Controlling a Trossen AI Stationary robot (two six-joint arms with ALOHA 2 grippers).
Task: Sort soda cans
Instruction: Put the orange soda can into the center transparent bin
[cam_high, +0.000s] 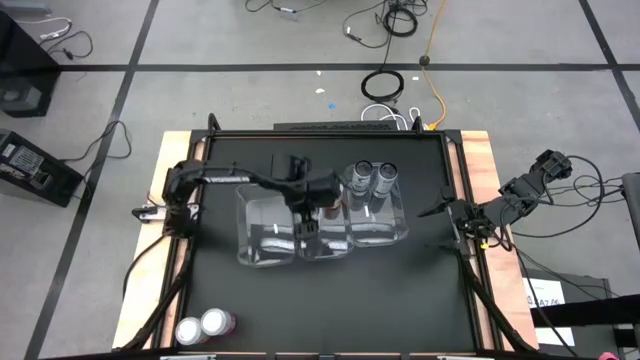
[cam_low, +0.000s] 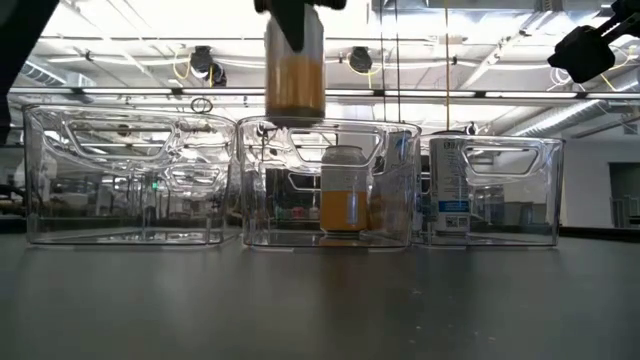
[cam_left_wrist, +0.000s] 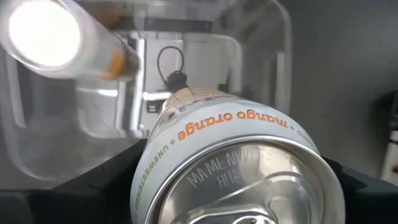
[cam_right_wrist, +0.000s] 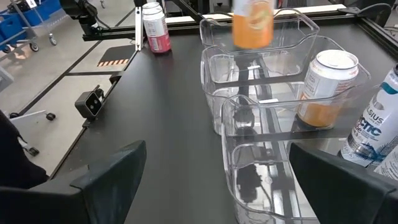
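My left gripper (cam_high: 305, 205) hangs over the middle clear bin (cam_low: 400, 140), shut on an orange soda can (cam_low: 295, 70). A second orange can (cam_low: 343, 190) stands upright on that bin's floor. Two grey cans (cam_high: 372, 177) stand in the right bin (cam_high: 395, 225). Two pink cans (cam_high: 203, 325) stand on the table near its near-left corner. The left bin (cam_low: 120, 175) holds no can. My right gripper (cam_right_wrist: 227, 180) is open and waits near the table's right edge, touching nothing. My left gripper pinches the orange can by its upper end (cam_left_wrist: 146, 180), one finger (cam_left_wrist: 68, 199) on each side of the body. The fingers come from above, pointing down. The can hangs upright below them, lifted clear, its bottom about level with the middle bin's rim (cam_low: 330, 122).
The three clear bins stand side by side in a row across the middle of the black table (cam_high: 400, 290). Bare tabletop lies on the near side of the bins. Cables lie on the floor beyond the table's far edge.
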